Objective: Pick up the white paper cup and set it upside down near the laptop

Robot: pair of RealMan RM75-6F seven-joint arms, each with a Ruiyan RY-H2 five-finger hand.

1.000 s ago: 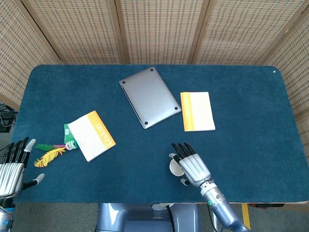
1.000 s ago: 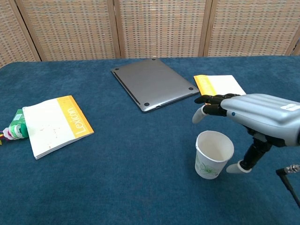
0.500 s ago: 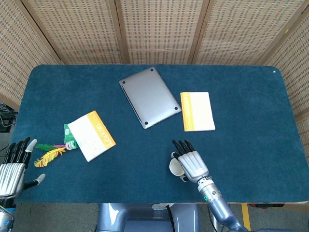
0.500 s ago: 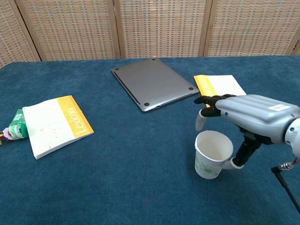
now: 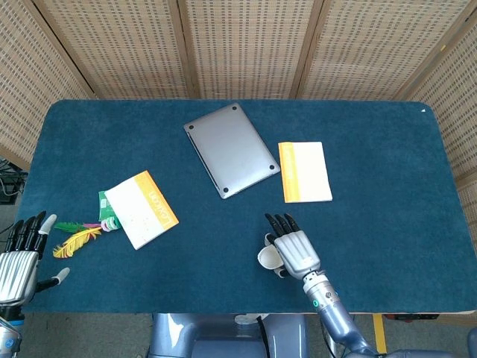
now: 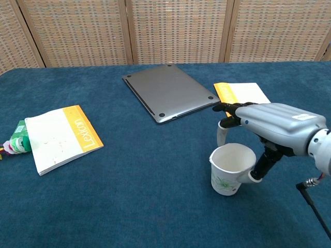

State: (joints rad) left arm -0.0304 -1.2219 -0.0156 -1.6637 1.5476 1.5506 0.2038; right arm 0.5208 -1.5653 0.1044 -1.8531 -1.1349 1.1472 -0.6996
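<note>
Grasp stage. The right hand (image 6: 269,129) arches over the white paper cup (image 6: 230,169), which stands mouth up near the table's front edge, well short of the closed laptop (image 6: 169,92). Its thumb presses the cup's right side and a fingertip hangs beside the far rim, so the cup sits between them; whether the grip has fully closed cannot be told. Approaching from above and the side probably leaves the wrist free to turn the cup over later. The left hand (image 5: 21,257) rests spread and empty at the blue table (image 5: 387,201) corner, clear of the notebook (image 5: 141,209) and orange booklet (image 5: 305,171).
</note>
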